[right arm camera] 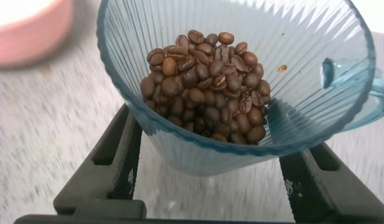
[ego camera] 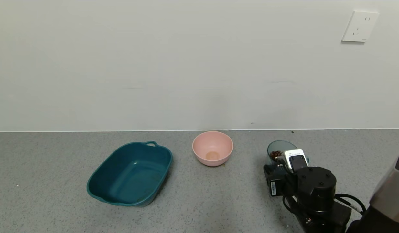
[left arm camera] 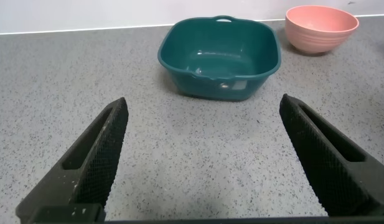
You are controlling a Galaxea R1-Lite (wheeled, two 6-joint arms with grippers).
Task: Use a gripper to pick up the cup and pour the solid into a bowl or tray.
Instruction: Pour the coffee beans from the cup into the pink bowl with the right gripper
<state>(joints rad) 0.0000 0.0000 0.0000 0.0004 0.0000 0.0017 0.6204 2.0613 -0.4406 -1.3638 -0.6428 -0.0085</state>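
Observation:
The translucent blue-grey ribbed cup (ego camera: 278, 149) is held up above the right of the grey table, with the dark brown beans (ego camera: 276, 154) heaped inside. My right gripper (ego camera: 281, 164) reaches in from the near side and is shut on the cup. In the right wrist view the cup (right arm camera: 241, 143) sits between the two fingers, its handle off to one side, with the beans (right arm camera: 207, 81) inside it. The right gripper (right arm camera: 210, 180) grips its lower body. The pale pink bowl (ego camera: 212, 148) stands to the cup's left, empty. My left gripper (left arm camera: 204, 143) is open and empty above bare table.
A teal oblong tray (ego camera: 131, 174) with handles lies left of the pink bowl, empty. The left wrist view shows this tray (left arm camera: 220, 56) and the bowl (left arm camera: 321, 28). The wall runs close behind the table, with a socket (ego camera: 360, 26) at the upper right.

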